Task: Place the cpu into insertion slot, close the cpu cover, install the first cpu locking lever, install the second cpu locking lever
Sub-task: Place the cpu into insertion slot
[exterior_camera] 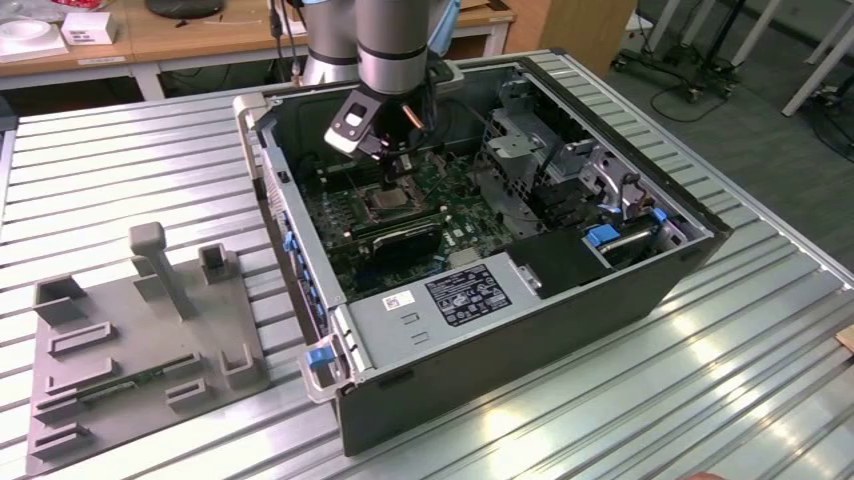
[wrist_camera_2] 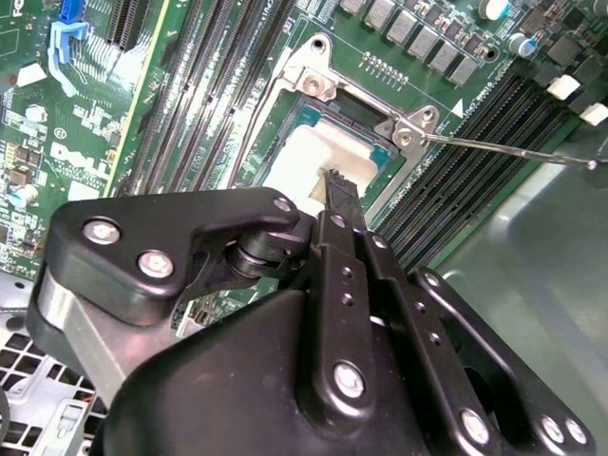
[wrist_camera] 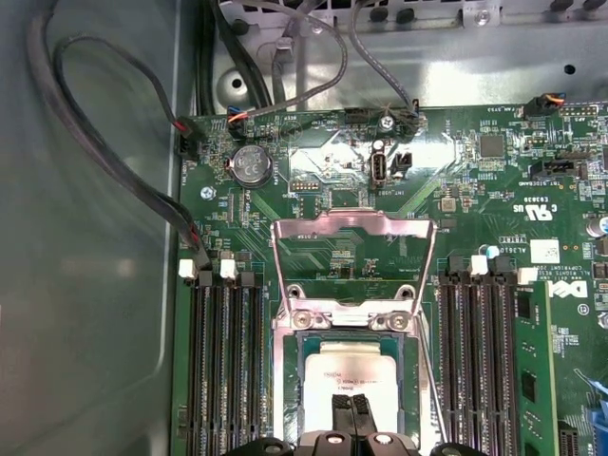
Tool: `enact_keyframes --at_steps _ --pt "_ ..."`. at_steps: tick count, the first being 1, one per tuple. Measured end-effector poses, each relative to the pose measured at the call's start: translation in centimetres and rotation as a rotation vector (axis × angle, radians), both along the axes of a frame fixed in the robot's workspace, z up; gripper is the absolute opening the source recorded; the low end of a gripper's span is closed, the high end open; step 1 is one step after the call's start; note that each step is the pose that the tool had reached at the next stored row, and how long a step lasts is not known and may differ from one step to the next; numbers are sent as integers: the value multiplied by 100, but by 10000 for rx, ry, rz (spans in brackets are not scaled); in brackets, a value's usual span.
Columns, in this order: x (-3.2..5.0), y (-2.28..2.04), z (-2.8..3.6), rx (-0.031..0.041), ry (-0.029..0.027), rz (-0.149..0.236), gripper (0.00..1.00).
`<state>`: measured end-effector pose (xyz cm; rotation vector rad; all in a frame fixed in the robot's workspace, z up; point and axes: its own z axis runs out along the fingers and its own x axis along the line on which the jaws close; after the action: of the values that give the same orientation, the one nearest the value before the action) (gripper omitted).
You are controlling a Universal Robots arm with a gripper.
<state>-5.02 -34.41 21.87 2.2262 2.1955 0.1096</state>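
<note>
The pale cpu [wrist_camera: 356, 366] lies flat inside the insertion slot [wrist_camera: 285, 380] on the green motherboard; the second wrist view shows the cpu [wrist_camera_2: 299, 157] there too. The silvery cpu cover [wrist_camera: 353, 224] stands swung back open from its hinge, board showing through its cut-out. My gripper [wrist_camera: 349, 410] hangs right over the cpu with its two dark fingertips [wrist_camera_2: 334, 185] together, at or just above the chip's top. In the exterior view the gripper [exterior_camera: 390, 178] reaches down into the open computer case above the slot [exterior_camera: 388, 204]. A thin wire locking lever [wrist_camera_2: 503, 149] sticks out to one side, unlatched.
Long black memory slots [wrist_camera: 226, 361] flank the socket on both sides. Black cables [wrist_camera: 104, 161] run along the case wall. A drive cage [exterior_camera: 527, 150] and the case walls [exterior_camera: 274, 180] close in around the arm. A grey fixture plate [exterior_camera: 134, 340] lies on the table at the exterior view's left.
</note>
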Motion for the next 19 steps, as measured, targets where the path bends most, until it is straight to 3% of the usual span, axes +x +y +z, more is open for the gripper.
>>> enact_keyframes --at_steps 6,12,19 --pt "0 0 -55 -3 2 0 11" --pt "0 0 -58 -3 3 0 11" --pt "0 0 -110 -2 3 0 11"
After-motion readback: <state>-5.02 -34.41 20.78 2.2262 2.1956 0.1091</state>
